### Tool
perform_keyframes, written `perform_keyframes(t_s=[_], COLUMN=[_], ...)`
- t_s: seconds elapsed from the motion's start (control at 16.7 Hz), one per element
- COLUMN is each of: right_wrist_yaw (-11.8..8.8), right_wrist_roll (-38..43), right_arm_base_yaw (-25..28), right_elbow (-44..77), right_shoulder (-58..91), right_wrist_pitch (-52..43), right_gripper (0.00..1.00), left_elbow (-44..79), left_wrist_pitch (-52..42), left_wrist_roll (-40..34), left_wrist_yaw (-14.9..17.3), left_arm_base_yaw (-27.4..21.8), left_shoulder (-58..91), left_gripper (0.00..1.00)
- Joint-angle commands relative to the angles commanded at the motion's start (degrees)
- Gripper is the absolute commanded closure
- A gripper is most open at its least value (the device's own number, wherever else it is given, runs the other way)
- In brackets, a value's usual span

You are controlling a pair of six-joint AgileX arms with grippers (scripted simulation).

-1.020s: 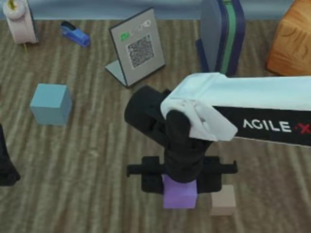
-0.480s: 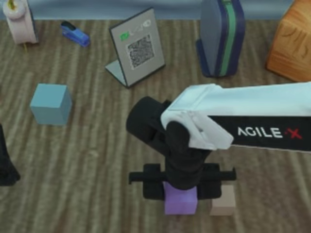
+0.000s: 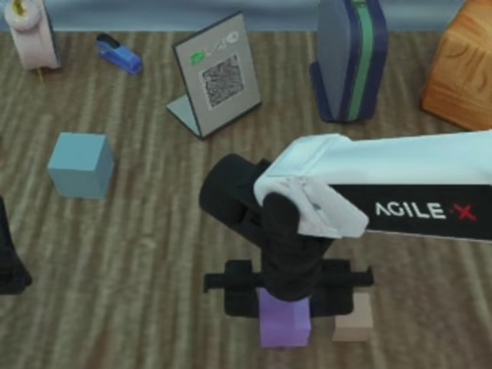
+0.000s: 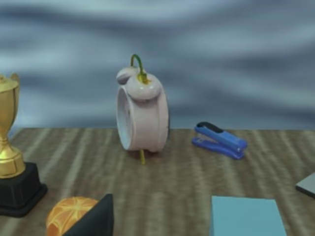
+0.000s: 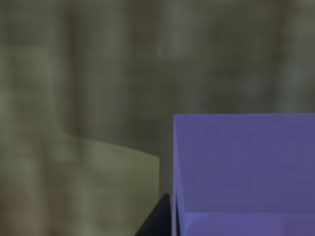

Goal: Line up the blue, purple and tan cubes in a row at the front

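- While the right arm reaches in from the table's right edge, its right gripper (image 3: 285, 311) has come lower over the last second and now sits at the front edge, directly over the purple cube (image 3: 284, 326).
- Purple cube: shifted slightly toward the front edge since a second ago and now just beside the tan cube (image 3: 354, 321), a narrow gap between them. Judgement: the placing of the second cube in the row is near its end, release not yet evident.
- Fingers of the right gripper: hidden under the wrist in the top view; the right wrist view shows the purple cube's face close up and one dark finger (image 5: 156, 221) against its edge. Whether the fingers clamp it or have parted, I cannot tell.
- Tan cube: near the front edge, right of the purple cube, resting on the table.
- Blue cube (image 3: 80, 164): toward the table's left edge, mid-depth, well apart from the other two; unchanged. Judgement: the one piece left to bring forward.
- Left gripper: parked at the left edge, only partly seen; finger state not visible.
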Motion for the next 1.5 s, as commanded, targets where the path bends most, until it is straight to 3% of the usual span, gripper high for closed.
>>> perform_keyframes(t_s=[0.12, 0.18, 0.72, 1.2, 1.5], right_wrist_yaw=[0.0, 0.0, 0.0, -0.05, -0.03], right_wrist_roll=[0.0, 0.0, 0.0, 0.02, 0.0], right_arm_base_yaw=[0.0, 0.0, -0.1, 0.53, 0.25], right_elbow=[0.0, 0.0, 0.16, 8.68, 9.42], right_shoulder=[0.0, 0.0, -0.12, -4.42, -4.8], right_wrist_pitch=[0.0, 0.0, -0.2, -13.39, -14.4], right_gripper=[0.02, 0.0, 0.0, 0.0, 0.0], left_elbow=[0.0, 0.0, 0.0, 0.0, 0.0], left_wrist_pitch=[0.0, 0.0, 0.0, 0.0, 0.0], left_wrist_roll=[0.0, 0.0, 0.0, 0.0, 0.0], left_wrist_yaw=[0.0, 0.0, 0.0, 0.0, 0.0], left_arm_base_yaw=[0.0, 0.0, 0.0, 0.0, 0.0], left_shoulder=[0.0, 0.0, 0.0, 0.0, 0.0], left_gripper=[0.0, 0.0, 0.0, 0.0, 0.0])
